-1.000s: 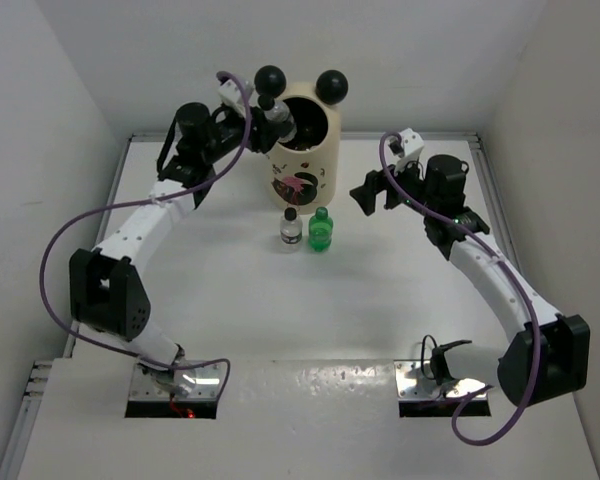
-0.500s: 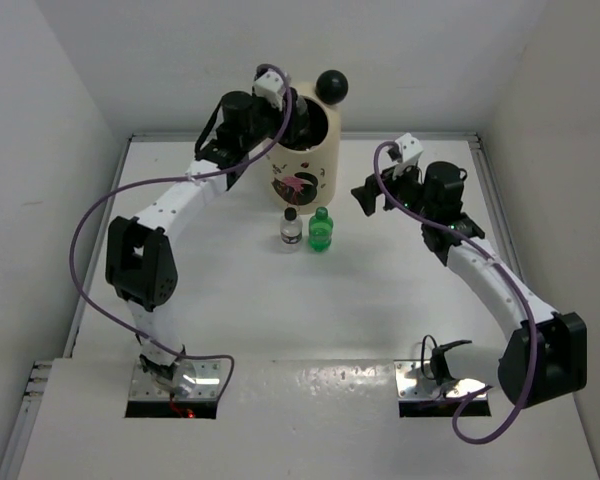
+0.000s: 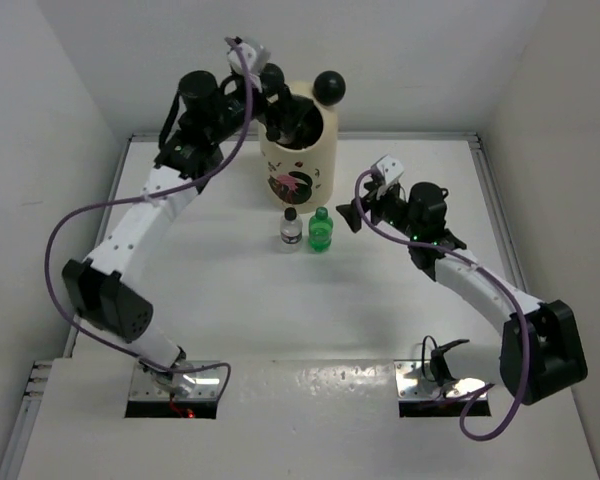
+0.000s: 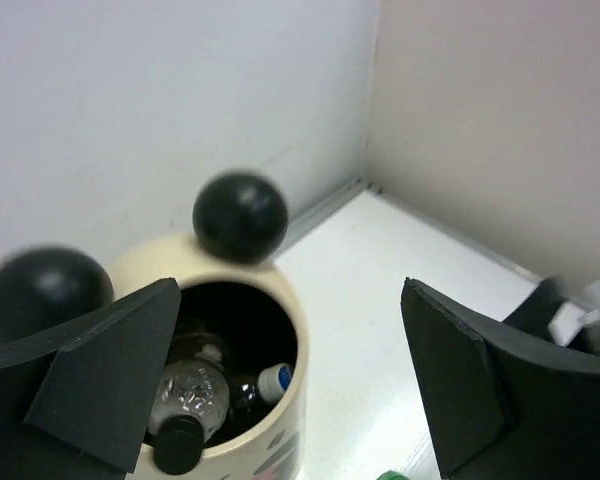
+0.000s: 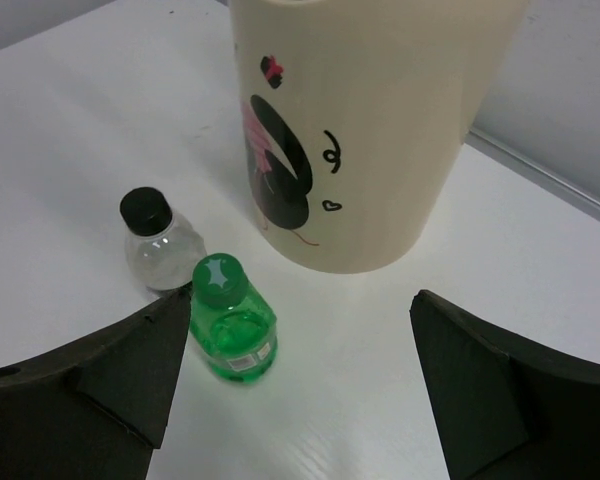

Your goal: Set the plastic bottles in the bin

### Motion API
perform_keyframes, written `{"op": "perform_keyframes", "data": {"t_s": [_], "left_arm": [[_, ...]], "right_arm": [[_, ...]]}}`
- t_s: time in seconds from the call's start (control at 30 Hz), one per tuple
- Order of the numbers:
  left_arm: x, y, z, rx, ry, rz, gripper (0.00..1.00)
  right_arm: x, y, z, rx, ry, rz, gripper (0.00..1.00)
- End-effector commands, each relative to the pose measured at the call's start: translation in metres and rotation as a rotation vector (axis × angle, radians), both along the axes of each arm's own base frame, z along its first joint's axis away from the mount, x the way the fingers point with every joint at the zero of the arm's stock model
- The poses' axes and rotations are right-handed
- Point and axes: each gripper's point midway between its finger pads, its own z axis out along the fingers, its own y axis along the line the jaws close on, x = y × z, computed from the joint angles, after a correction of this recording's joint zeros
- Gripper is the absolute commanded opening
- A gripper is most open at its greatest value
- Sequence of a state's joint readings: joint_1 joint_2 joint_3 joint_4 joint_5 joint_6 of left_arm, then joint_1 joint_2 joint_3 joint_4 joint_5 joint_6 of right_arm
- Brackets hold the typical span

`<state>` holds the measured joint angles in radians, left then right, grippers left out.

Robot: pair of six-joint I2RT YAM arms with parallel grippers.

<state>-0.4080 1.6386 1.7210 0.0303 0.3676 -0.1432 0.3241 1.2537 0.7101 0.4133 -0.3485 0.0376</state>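
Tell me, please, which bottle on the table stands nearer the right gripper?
The green bottle; the clear black-capped bottle stands beyond it, farther from the right gripper.

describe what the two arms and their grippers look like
Both the left arm and right arm have white links with black joint housings and black wrists. A purple cable loops loosely along each arm from its base. The left gripper and right gripper each carry two black, wedge-shaped fingers with flat matte faces.
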Motion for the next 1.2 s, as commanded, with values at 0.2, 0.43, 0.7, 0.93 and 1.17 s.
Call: {"op": "perform_keyframes", "data": {"t_s": [0.2, 0.43, 0.7, 0.93, 1.17], "left_arm": [[-0.068, 0.061, 0.065, -0.013, -0.115, 0.094, 0.98], [-0.072, 0.098, 0.012, -0.038, 0.006, 0.187, 0.96], [-0.068, 0.118, -0.001, -0.013, 0.045, 0.23, 0.98], [-0.06, 0.126, -0.014, -0.01, 0.078, 0.25, 0.98], [-0.053, 0.131, -0.025, -0.017, 0.116, 0.249, 0.98]], "right_arm": [[-0.012, 0.03, -0.004, -0.042, -0.135, 0.118, 0.89], [-0.002, 0.038, -0.017, -0.056, -0.163, 0.143, 0.89], [0.01, 0.059, -0.042, -0.091, -0.141, 0.212, 0.98], [0.013, 0.072, -0.044, -0.072, -0.153, 0.263, 0.95], [0.019, 0.084, -0.045, -0.055, -0.162, 0.297, 0.77]]}}
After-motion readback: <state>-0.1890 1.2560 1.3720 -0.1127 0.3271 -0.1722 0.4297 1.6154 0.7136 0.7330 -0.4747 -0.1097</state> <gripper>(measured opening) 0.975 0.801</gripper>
